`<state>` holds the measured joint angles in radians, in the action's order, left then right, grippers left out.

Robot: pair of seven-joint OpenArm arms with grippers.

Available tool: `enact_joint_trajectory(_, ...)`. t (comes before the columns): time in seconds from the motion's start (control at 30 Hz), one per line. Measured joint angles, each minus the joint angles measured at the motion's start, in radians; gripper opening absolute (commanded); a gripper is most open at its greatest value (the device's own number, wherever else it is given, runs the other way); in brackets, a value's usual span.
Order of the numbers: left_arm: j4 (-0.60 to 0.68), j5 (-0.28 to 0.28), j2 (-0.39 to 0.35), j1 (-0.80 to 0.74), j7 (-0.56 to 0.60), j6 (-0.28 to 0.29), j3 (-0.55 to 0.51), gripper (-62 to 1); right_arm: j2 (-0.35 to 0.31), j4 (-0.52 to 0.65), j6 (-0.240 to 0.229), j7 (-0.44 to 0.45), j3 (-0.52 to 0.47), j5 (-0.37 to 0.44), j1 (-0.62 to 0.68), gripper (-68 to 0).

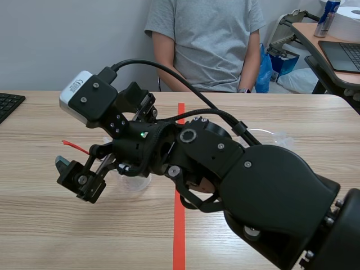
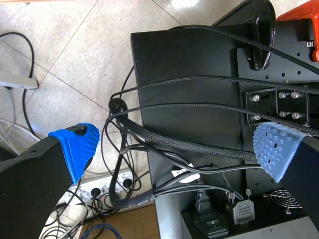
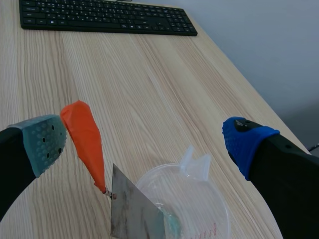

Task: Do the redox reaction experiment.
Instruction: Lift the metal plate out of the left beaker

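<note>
While its fingers stand wide apart, right tool (image 3: 147, 144) grips nothing and touches nothing.
Between the fingers: clear spouted beaker (image 3: 192, 199) on the worktop (image 3: 149, 84); tilted metal sheet (image 3: 132, 211) overlapping its rim, orange handle (image 3: 84, 137) joined at the sheet's upper corner. Open wood ahead as far as the keyboard (image 3: 104, 17); worktop edge runs past the blue-padded finger. Scene view alone shows a seated person (image 1: 208, 39). Left tool (image 2: 177, 147), wide open and holding nothing, hangs off the worktop over floor (image 2: 65, 55), cables (image 2: 199, 107) and a black cabinet (image 2: 189, 59).

Beaker (image 3: 187, 199), metal sheet (image 3: 132, 211) under right tool (image 3: 145, 143); bare table (image 3: 149, 89) ahead toward keyboard (image 3: 104, 17).
</note>
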<state>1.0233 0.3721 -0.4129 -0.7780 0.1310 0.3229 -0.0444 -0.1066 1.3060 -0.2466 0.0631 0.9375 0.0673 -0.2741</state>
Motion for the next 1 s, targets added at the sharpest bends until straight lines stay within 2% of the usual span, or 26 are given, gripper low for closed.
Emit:
enact_joint_trajectory(0.2, 0.0, 0.0, 0.0, 0.0, 0.0, 0.0, 0.0, 1.4, -0.002, 0.0, 0.002, -0.001, 0.0, 0.0, 0.0, -15.5)
enact_joint_trajectory(0.33, 0.0, 0.0, 0.0, 0.0, 0.0, 0.0, 0.0, 1.4, -0.002, 0.0, 0.048, -0.001, 0.0, 0.0, 0.0, -21.7)
enact_joint_trajectory(0.43, 0.0, 0.0, 0.0, 0.0, 0.0, 0.0, 0.0, 1.4, -0.002, 0.0, 0.053, -0.001, 0.0, 0.0, 0.001, -27.8)
enact_joint_trajectory(0.57, 0.0, 0.0, 0.0, 0.0, 0.0, 0.0, 0.0, 1.4, -0.002, 0.0, 0.095, 0.013, 0.0, 0.0, 0.0, -35.9)
enact_joint_trajectory(0.83, 0.0, 0.0, 0.0, 0.0, 0.0, 0.0, 0.0, 1.4, -0.015, 0.0, 0.093, 0.045, 0.0, 0.0, 0.001, -53.5)
enact_joint_trajectory(1.0, 0.0, 0.0, 0.0, 0.0, 0.0, 0.0, 0.0, 1.4, -0.024, 0.0, 0.093, 0.044, -0.017, 0.0, 0.001, -56.7)
